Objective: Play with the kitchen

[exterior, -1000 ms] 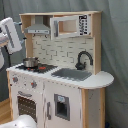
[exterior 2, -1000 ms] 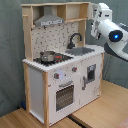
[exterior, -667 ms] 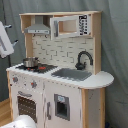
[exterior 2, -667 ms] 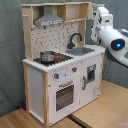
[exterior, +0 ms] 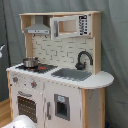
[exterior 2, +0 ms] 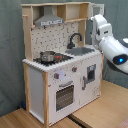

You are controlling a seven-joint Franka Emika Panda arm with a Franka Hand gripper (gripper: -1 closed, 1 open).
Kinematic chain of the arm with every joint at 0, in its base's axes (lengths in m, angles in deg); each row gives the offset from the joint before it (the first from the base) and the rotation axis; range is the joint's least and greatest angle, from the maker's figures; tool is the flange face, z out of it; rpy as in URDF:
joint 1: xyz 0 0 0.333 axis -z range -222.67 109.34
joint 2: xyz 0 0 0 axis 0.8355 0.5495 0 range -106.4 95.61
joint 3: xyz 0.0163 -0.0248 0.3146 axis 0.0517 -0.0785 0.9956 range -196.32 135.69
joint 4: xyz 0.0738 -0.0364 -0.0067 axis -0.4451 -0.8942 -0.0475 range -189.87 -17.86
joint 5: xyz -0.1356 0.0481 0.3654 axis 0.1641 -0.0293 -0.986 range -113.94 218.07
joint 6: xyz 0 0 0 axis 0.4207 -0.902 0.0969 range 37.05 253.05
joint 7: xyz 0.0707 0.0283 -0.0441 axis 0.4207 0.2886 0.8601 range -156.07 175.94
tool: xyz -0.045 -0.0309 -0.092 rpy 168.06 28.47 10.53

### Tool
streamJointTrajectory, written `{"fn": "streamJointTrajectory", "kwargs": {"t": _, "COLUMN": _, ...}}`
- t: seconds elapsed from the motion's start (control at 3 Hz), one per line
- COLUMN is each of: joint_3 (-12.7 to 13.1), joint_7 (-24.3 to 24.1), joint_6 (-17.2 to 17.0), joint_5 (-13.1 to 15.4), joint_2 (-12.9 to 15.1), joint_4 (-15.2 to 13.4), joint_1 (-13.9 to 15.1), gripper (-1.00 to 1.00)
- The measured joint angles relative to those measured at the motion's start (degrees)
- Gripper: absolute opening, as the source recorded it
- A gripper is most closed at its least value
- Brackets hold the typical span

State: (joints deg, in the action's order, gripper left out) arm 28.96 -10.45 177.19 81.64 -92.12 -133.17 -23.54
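Observation:
The kitchen (exterior: 60, 95) (exterior 2: 55, 75) is a white and light-wood toy with a range hood (exterior: 37, 29), a dotted backsplash, a black faucet (exterior: 84, 58) (exterior 2: 75, 39) and a grey sink (exterior: 72, 74) (exterior 2: 82, 51). A small metal pot (exterior: 30, 62) (exterior 2: 48, 56) sits on the stovetop. The windowed oven door (exterior: 27, 106) (exterior 2: 64, 95) is closed. In the second exterior view my white arm (exterior 2: 104, 31) stands at the kitchen's right side, its upper end beside the top shelf's side panel. In the first exterior view only a sliver of the arm (exterior: 1, 50) shows at the left edge.
A toy microwave (exterior: 70, 25) stands open and empty in the upper shelf. The kitchen stands on a wooden surface (exterior 2: 102, 112) before a grey curtain (exterior: 115, 50). A white rounded object (exterior: 22, 122) lies at the first exterior view's bottom left.
In the first exterior view the arm has slid left, almost out of frame. In the second exterior view it has dropped slightly beside the kitchen's upper right corner.

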Motion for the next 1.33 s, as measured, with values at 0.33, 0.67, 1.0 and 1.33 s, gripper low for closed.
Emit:
{"fn": "streamJointTrajectory", "kwargs": {"t": 0.33, "joint_3": 3.7, "joint_7": 2.0, "joint_6": -1.6, "joint_5": 4.1, "joint_2": 0.2, "joint_4": 0.7, "joint_1": -2.2, "gripper": 1.00}}
{"fn": "streamJointTrajectory", "kwargs": {"t": 0.67, "joint_3": 7.8, "joint_7": 4.2, "joint_6": -2.2, "joint_5": 7.1, "joint_2": 0.2, "joint_4": 0.5, "joint_1": -3.5, "gripper": 1.00}}
{"fn": "streamJointTrajectory", "kwargs": {"t": 1.0, "joint_3": 11.9, "joint_7": 8.4, "joint_6": -2.2, "joint_5": 9.7, "joint_2": 0.3, "joint_4": 0.4, "joint_1": -3.7, "gripper": 1.00}}
{"fn": "streamJointTrajectory", "kwargs": {"t": 1.33, "joint_3": 15.8, "joint_7": 13.3, "joint_6": -1.5, "joint_5": 11.1, "joint_2": 0.6, "joint_4": 0.3, "joint_1": -3.7, "gripper": 1.00}}
